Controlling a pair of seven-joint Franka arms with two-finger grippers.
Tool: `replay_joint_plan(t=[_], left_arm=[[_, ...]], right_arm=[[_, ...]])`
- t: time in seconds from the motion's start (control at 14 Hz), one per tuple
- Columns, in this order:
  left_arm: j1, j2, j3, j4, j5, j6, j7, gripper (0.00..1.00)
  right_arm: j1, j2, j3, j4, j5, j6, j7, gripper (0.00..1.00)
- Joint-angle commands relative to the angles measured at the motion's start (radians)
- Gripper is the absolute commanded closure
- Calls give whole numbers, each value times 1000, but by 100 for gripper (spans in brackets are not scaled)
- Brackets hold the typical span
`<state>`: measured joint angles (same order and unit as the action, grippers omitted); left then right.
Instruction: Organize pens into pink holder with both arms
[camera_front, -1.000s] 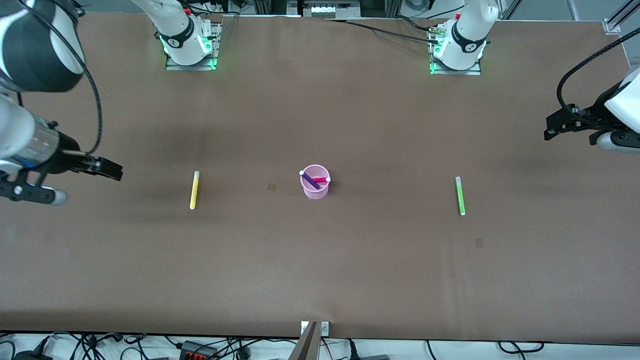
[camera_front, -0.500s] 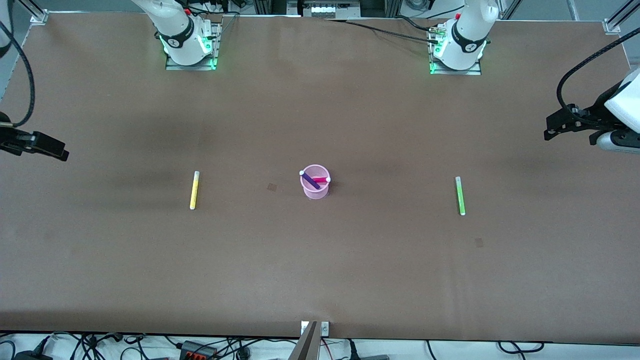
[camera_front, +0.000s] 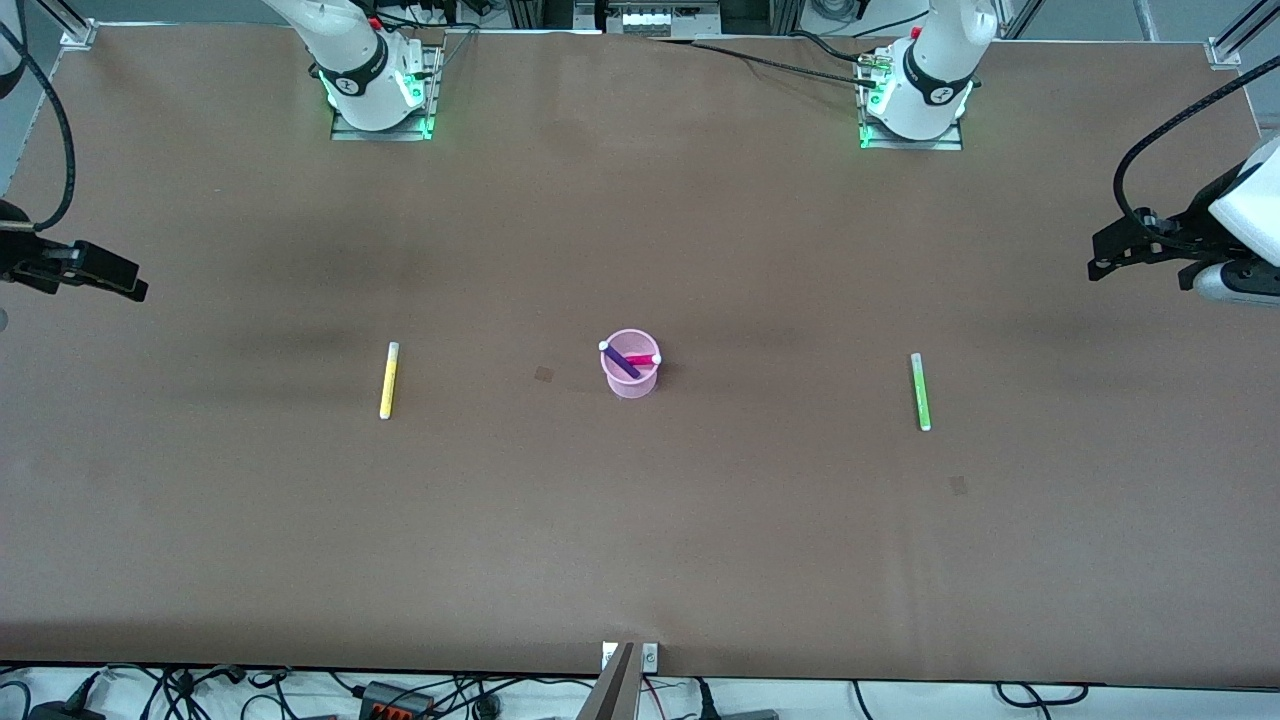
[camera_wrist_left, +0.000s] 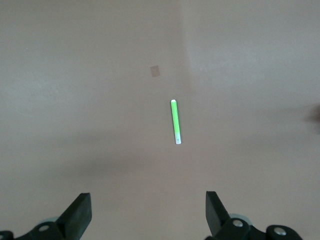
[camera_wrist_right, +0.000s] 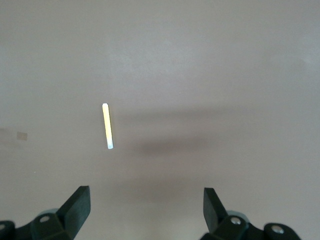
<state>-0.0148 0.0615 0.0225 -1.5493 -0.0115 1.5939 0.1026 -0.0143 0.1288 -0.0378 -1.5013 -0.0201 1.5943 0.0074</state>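
Well apart from both spread, empty pincers (camera_front: 125, 285) (camera_front: 1100, 262) stands the pink holder (camera_front: 630, 378).

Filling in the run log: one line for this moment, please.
purple pen, magenta pen: in pink holder | yellow pen, green pen: on table | left gripper, right gripper: open, empty
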Motion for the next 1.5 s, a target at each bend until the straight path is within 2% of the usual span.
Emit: replay_joint_plan(t=[0.0,1.43], left_arm=[[-1,-19,1,-15,-16,6,6,0],[-1,-19,1,-15,-18,4,-3,0]], right_arm=[[-3,-127,7,-175,11,61,-47,0],[-19,-110,15,-146,6,53,-37,0]])
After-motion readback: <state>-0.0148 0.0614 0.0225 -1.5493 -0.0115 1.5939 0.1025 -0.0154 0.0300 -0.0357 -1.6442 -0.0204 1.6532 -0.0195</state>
